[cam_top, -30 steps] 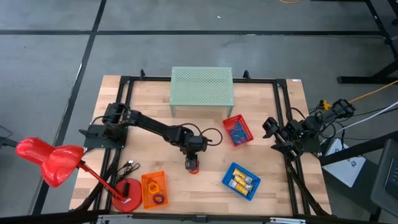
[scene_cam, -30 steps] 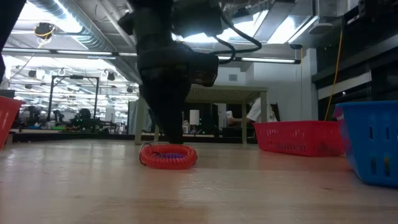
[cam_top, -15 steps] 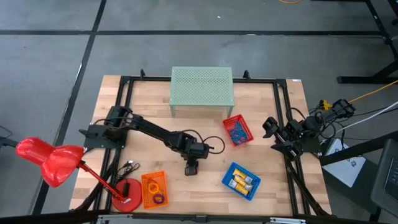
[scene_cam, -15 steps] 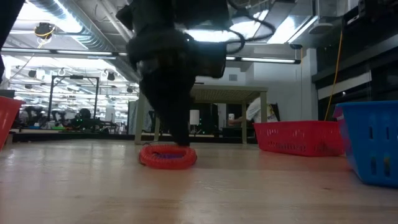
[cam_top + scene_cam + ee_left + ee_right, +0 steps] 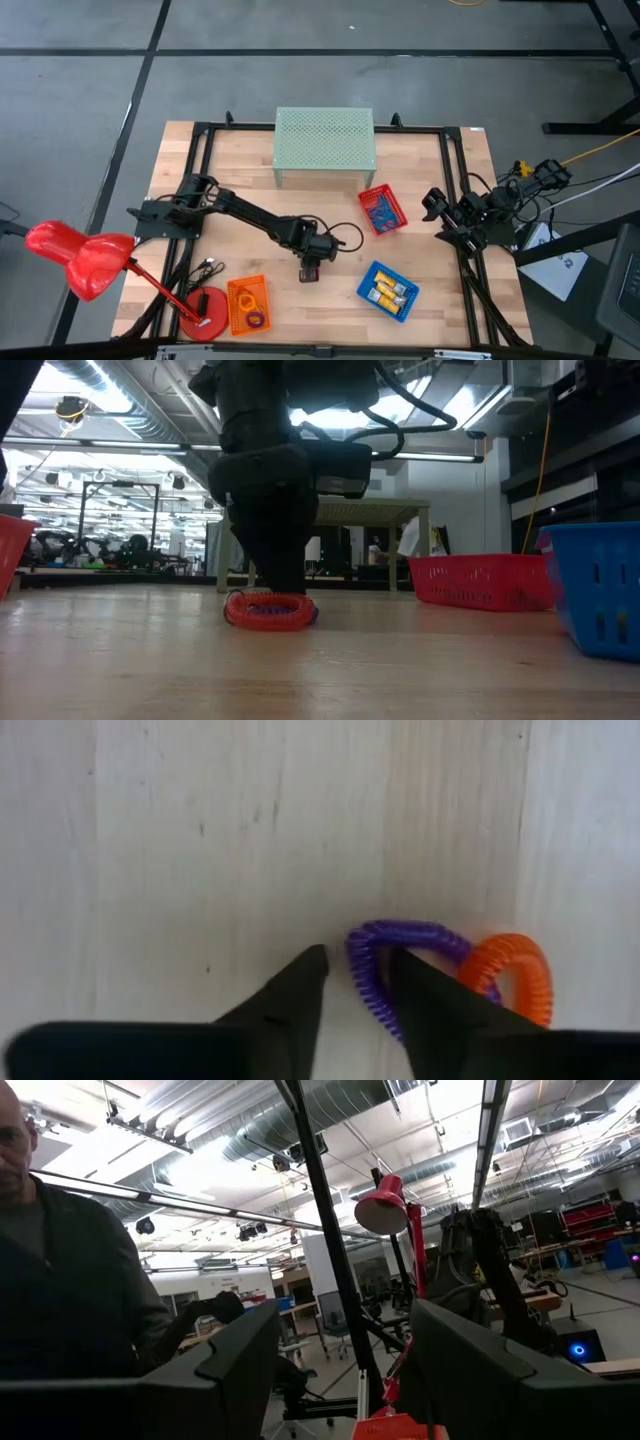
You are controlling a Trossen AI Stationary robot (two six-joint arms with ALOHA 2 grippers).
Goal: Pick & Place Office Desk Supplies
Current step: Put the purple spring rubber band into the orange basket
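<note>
- Your left gripper [image 5: 358, 982] is straddling the purple ring's [image 5: 378, 965] coil, fingers not yet clenched (orange ring [image 5: 515, 972] touching it at 3 o'clock).
- Your right gripper [image 5: 437, 205] is waiting released, table's 3 o'clock edge.

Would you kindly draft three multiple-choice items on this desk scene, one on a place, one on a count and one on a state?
1. Where is the left gripper?
A. over the green shelf
B. low over the bare wood between the orange basket and the blue basket
C. inside the red basket

2. How many coil rings lie at its fingertips?
A. one
B. two
C. four

3. How do the left gripper's fingers stand?
A. either side of the purple ring's edge, gap still showing
C. clamped on a yellow block
B. far above the table

Answers:
1 B, the high view shows it on open wood between those baskets.
2 B, the left wrist view shows the purple ring and an orange ring overlapping.
3 A, the left wrist view shows one dark finger on each side of the purple coil.
</note>
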